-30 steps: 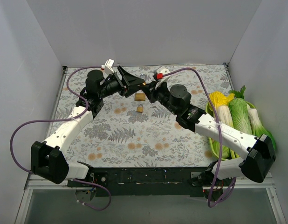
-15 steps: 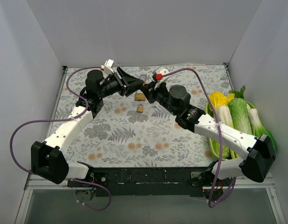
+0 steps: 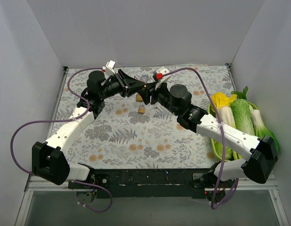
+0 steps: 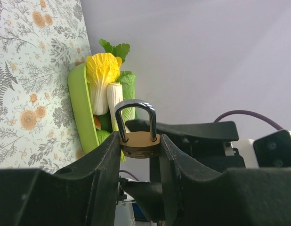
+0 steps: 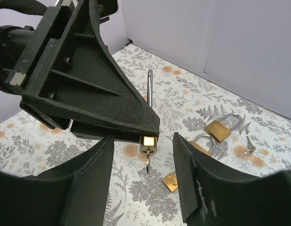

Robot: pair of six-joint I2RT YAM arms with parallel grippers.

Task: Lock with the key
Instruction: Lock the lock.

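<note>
L gripper [image 4: 140, 147] pinching brass padlock [image 4: 139, 140], mid-frame | R gripper [image 5: 143, 143] spread, I see key [image 5: 149, 164] hanging beneath padlock | spare padlocks [image 5: 218, 128] on worktop [image 5: 202, 96], right

Thin silver key [image 5: 149, 163] under held padlock [image 5: 148, 141]

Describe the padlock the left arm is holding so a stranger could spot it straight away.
Above the far middle of the flowered table, the left gripper clamps one brass padlock by its body, steel shackle pointing up. It alone is held in the air; the other padlocks lie on the table.
</note>
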